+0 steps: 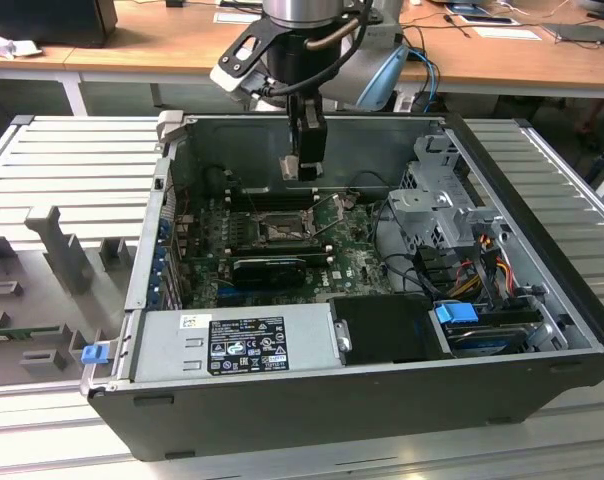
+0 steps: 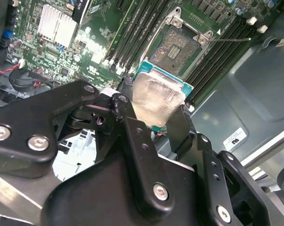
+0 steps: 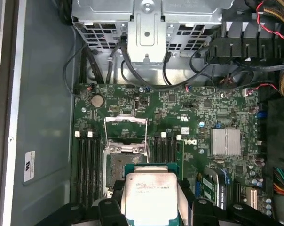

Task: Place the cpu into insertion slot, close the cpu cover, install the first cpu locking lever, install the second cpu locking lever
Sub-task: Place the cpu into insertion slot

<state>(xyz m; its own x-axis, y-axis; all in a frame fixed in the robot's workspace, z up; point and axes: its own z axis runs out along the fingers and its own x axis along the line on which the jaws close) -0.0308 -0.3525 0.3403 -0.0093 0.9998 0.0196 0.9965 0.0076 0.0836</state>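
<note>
The fingers (image 2: 129, 123) are clamping the chip (image 2: 157, 100) by two opposite edges, closed only to its width, with its pale metal face showing in both wrist views. The chip is hanging in the air just over the open socket (image 3: 119, 162) on the motherboard (image 3: 179, 117), not touching it. Beyond the socket, the cover (image 3: 125, 120) is standing raised. The chip is looking light, stiff and smooth, so I judge it could be slipping easily. The socket pins are looking delicate, so the bare edges are seeming the safe place for holding it.
</note>
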